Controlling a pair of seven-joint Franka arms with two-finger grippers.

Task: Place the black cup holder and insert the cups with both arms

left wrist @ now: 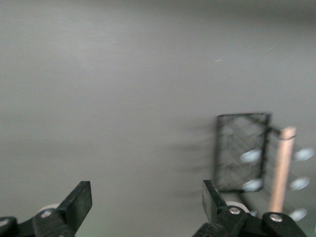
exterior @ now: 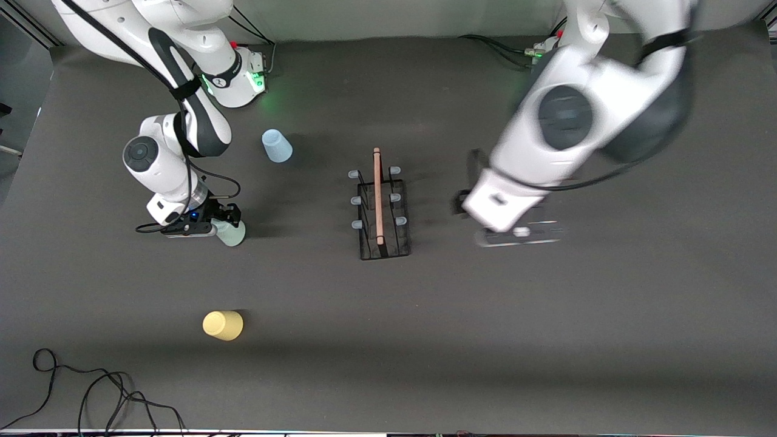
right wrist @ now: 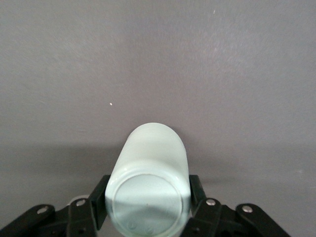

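Nearest the front camera, toward the right arm's end of the table, the yellow cup (exterior: pixel 223 325) stands upside down and untouched. Farther from the camera, the right gripper (exterior: pixel 226 226) is low at the table with its fingers pressed against the sides of the mint green cup (right wrist: pixel 149 185), which also stands mouth down; the forearm drops steeply from a bent elbow. To do this step well, the grip should stay snug and level, and the cup should be lifted straight up before it goes toward a peg. The black cup holder (exterior: pixel 383 209) stands mid-table, its wooden handle (exterior: pixel 377 195) along the top and all its pegs bare. The left gripper (left wrist: pixel 148 210) hangs over bare table beside the holder, fingers spread wide and holding nothing, its arm blurred. Farthest back stands the blue cup (exterior: pixel 276 146).
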